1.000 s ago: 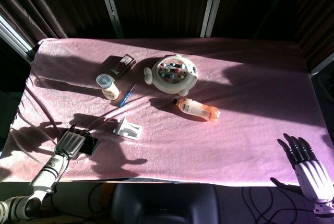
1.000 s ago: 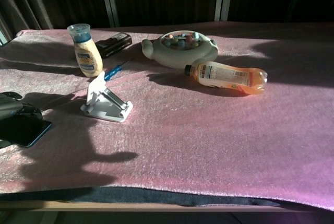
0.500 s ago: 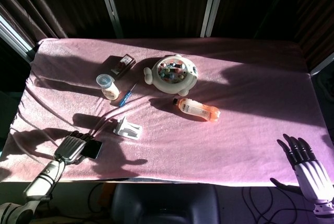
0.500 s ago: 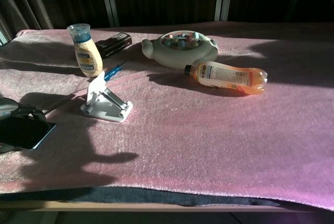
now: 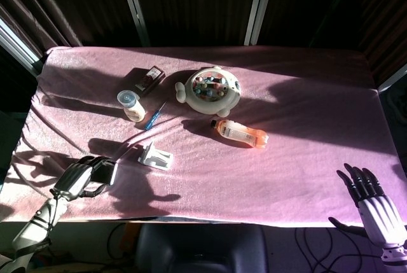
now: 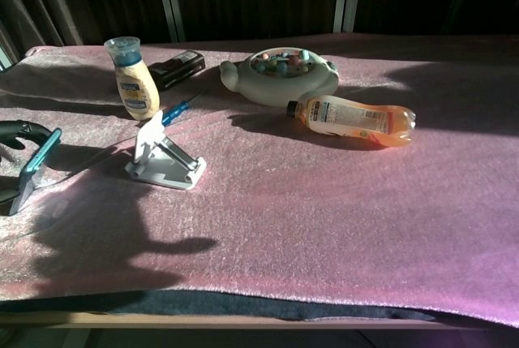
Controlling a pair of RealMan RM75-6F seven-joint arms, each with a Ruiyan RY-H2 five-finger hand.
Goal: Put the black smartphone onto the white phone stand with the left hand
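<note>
My left hand (image 5: 76, 178) grips the black smartphone (image 5: 105, 172) near the table's front left, above the pink cloth. The chest view shows the phone (image 6: 36, 167) edge-on, tilted steeply, with dark fingers (image 6: 18, 130) at the frame's left edge. The white phone stand (image 5: 155, 156) sits on the cloth just right of the phone, also plain in the chest view as the stand (image 6: 162, 158). My right hand (image 5: 375, 205) hangs beyond the front right corner, fingers spread, holding nothing.
Behind the stand lie a blue screwdriver (image 5: 154, 117), a small capped bottle (image 5: 131, 105) and a dark box (image 5: 145, 79). A round white holder (image 5: 210, 89) full of small items and an orange drink bottle (image 5: 240, 133) lying on its side sit mid-table.
The left hand has lifted the phone off the cloth and tipped it from flat to nearly on edge. The right hand has stayed put.
</note>
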